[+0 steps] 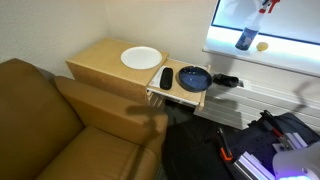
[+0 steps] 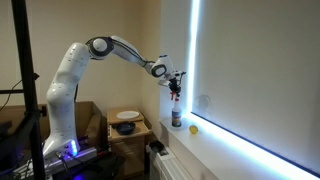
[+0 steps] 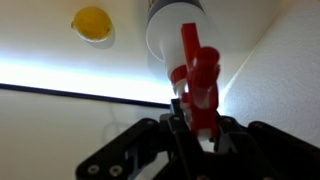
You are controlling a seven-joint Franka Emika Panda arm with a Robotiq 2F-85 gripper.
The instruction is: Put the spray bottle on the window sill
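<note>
The spray bottle (image 1: 247, 37) is a translucent grey-blue bottle with a red and white trigger head. In both exterior views it is at the window sill (image 1: 290, 48), leaning slightly, its base at or just above the ledge (image 2: 232, 146). My gripper (image 2: 175, 84) comes from above and is shut on the bottle's red head (image 3: 198, 88). The wrist view looks down the bottle body (image 3: 168, 28), with dark fingers on both sides of the head. The bottle also shows in an exterior view (image 2: 177, 113) under the gripper.
A small yellow lemon (image 1: 262, 45) lies on the sill right beside the bottle. Below stand a wooden side table with a white plate (image 1: 141, 57), a black remote (image 1: 166, 77) and a blue bowl (image 1: 194, 77). A brown sofa (image 1: 50, 120) is beside it.
</note>
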